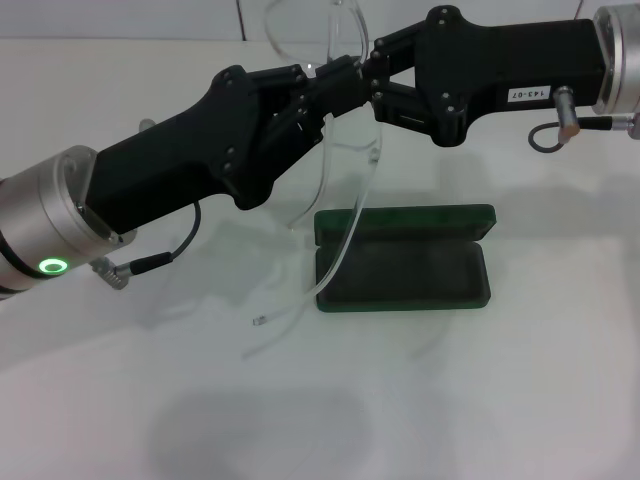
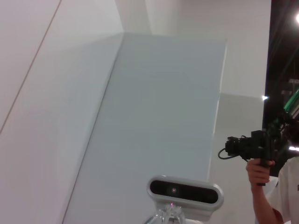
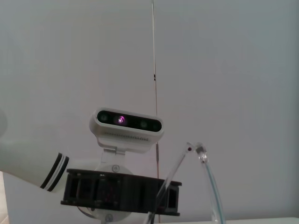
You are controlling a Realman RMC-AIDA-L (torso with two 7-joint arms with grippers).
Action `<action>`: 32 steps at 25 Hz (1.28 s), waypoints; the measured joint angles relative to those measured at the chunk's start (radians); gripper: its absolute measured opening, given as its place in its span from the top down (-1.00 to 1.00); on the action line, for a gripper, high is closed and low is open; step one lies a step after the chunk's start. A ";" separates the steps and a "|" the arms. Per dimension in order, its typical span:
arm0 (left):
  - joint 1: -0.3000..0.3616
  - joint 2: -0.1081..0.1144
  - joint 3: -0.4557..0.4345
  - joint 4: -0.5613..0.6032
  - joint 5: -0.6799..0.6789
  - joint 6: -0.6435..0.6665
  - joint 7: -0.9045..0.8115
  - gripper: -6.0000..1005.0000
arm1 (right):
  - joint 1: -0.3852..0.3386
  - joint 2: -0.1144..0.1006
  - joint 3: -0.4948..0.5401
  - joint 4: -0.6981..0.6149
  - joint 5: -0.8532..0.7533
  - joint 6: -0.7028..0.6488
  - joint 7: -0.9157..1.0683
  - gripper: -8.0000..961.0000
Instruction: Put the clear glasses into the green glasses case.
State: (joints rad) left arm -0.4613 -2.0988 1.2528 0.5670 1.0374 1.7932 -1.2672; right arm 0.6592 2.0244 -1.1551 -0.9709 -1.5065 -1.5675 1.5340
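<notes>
The clear glasses hang in the air above the table, lenses up and their long temple arms trailing down towards the table beside the case. My left gripper reaches in from the left and is shut on the frame's upper part. My right gripper comes from the right and is shut on the same part of the frame, fingertips almost meeting the left ones. The green glasses case lies open on the table below and slightly right of the glasses, with nothing on its dark lining. The right wrist view shows the clear temple arms.
The white table stretches around the case, with a white wall behind it. Each wrist view looks at the other arm's wrist camera. A person holding a camera rig stands at the side.
</notes>
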 joint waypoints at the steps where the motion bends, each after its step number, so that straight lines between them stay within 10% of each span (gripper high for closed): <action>1: -0.003 0.000 0.000 -0.004 -0.001 0.000 0.004 0.90 | 0.001 0.000 0.000 0.000 0.001 0.000 0.000 0.79; 32: -0.034 0.003 -0.008 -0.038 -0.007 -0.009 0.044 0.90 | 0.008 -0.004 -0.016 -0.009 0.007 -0.002 -0.036 0.80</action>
State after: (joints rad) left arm -0.4958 -2.0955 1.2449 0.5293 1.0307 1.7840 -1.2230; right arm 0.6676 2.0206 -1.1713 -0.9803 -1.4992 -1.5692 1.4976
